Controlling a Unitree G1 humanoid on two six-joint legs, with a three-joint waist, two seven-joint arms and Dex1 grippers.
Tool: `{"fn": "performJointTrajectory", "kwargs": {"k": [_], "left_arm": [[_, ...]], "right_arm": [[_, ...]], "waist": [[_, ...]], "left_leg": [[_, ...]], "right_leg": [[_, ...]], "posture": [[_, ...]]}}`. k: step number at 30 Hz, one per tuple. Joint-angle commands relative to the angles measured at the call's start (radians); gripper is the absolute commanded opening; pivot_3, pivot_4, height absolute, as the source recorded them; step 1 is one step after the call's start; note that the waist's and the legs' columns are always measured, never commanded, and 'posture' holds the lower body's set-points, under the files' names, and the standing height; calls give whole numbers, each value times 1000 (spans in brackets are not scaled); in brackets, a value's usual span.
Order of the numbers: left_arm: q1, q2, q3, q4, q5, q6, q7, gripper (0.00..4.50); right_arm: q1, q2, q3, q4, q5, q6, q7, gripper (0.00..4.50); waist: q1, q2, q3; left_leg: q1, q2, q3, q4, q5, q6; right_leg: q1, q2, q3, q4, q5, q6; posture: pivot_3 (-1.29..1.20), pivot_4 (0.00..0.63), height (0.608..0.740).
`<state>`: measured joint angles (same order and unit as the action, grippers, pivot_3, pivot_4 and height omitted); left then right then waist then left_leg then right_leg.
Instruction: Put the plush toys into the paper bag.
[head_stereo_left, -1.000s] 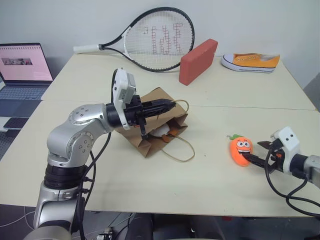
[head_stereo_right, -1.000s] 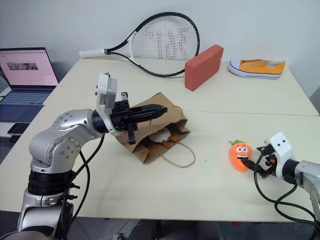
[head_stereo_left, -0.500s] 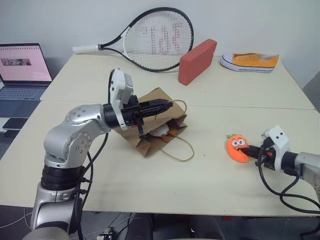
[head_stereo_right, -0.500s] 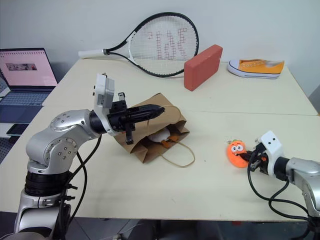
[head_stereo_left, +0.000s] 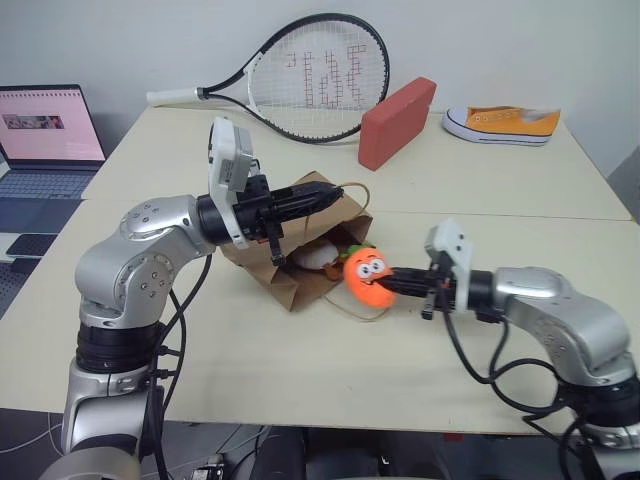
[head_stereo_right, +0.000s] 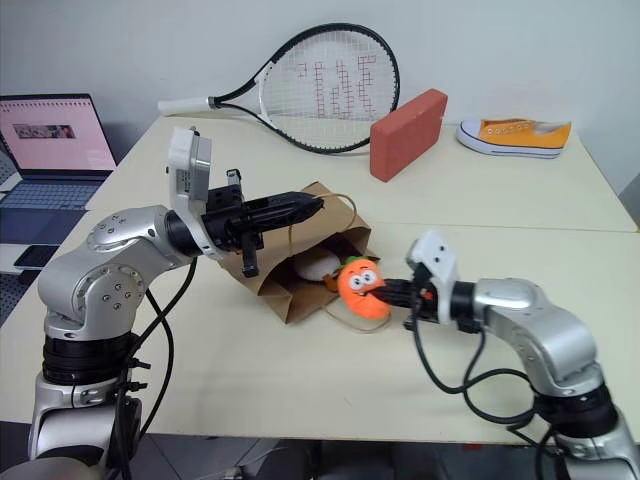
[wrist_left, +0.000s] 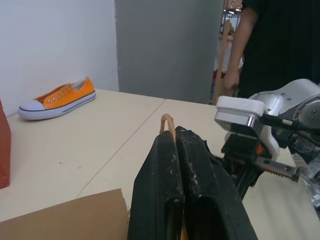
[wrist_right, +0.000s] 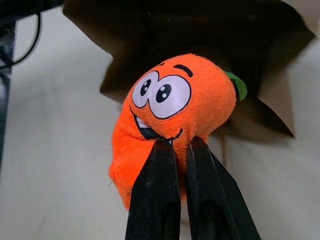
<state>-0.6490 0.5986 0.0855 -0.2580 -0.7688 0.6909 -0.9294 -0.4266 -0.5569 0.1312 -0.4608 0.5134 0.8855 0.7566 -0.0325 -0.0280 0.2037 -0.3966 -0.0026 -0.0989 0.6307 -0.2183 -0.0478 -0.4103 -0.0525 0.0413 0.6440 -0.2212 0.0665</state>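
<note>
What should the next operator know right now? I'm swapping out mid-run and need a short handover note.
Left claw: shut on the upper twisted-paper handle of the brown kraft paper bag, holding its mouth up.
Right claw: shut on the orange grinning plush carrot, held in the air just at the bag's mouth.
White plush egg with orange feet: lying inside the bag.
Done: egg bagged, carrot picked up and brought to the opening.
Left: push the carrot inside, release it, withdraw the right claw, then let go of the handle.
</note>
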Motion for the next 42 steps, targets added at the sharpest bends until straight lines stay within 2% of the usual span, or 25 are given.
{"fn": "performJointTrajectory", "kwargs": {"k": [1,6,9,19,22,32,33,42], "left_arm": [[-31,11,29,-17,-24,2,0,0],[-35,9,29,-25,-42,10,10,0],[-27,10,27,-40,-55,20,10,0],[-16,4,20,-59,-69,32,25,0],[-15,1,20,-60,-70,33,34,0],[-18,4,26,-45,-60,23,47,0],[-18,5,26,-42,-58,20,47,0],[-14,6,20,-30,-34,0,45,0]], "right_arm": [[-52,60,51,30,-30,-18,-48,19],[-109,184,96,130,-71,-31,-124,19],[-147,272,85,202,-91,-36,-187,19],[-236,467,41,343,-120,-49,-325,19],[-240,490,40,353,-134,-67,-340,819],[-228,486,71,310,-170,-114,-334,4281],[-225,482,76,303,-173,-114,-329,4462],[-217,387,92,215,-159,-82,-262,4462]], "waist": [[0,0,0],[0,0,0],[-1,0,0],[-3,0,0],[-3,0,0],[-5,1,0],[-5,1,0],[-5,1,0]], "left_leg": [[0,0,0,0,0,0],[0,0,0,0,0,0],[0,0,0,0,0,0],[0,0,0,-1,0,0],[0,0,-1,-1,0,0],[-1,0,0,-1,0,0],[-1,0,0,-1,0,0],[-1,0,0,-1,0,0]], "right_leg": [[0,0,0,0,0,0],[-1,0,0,0,0,0],[-1,0,0,1,0,0],[-2,0,0,1,0,0],[-2,0,0,1,0,0],[-2,0,0,2,0,0],[-2,0,0,2,0,0],[-3,0,0,1,0,0]], "posture": [[0,150,740],[0,150,740],[0,150,740],[0,150,740],[0,150,740],[0,150,740],[0,150,740],[0,150,740]]}}
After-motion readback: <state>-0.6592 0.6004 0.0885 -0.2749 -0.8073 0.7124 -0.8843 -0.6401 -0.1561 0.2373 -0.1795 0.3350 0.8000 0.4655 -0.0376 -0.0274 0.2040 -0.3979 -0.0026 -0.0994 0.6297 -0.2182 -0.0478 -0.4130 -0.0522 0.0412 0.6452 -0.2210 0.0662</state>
